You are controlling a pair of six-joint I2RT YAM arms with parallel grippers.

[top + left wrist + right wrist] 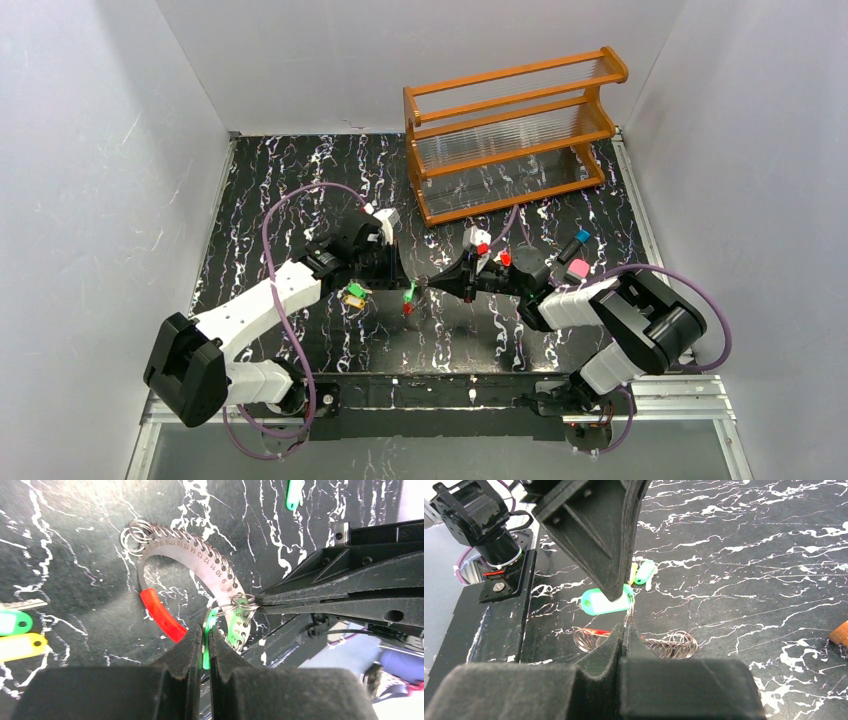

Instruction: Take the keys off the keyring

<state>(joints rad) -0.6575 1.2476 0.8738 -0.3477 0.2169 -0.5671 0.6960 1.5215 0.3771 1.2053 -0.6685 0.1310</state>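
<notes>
Keyring (197, 555) — silvery numbered arc with a wire coil and a red segment, at mid-table, just ahead of both tips. Left gripper (204, 639): pressed together on a green key (210, 619). Right gripper (256, 601): pinching the small split ring (239, 601), entering crosswise from the right — equally near.

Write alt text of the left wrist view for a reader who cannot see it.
The left tool pinches a green key attached to the keyring, a numbered metal arc with wire loops and a red segment, while the right tool nips a loop beside it. A loose green key and a yellow key lie on the black table.
</notes>
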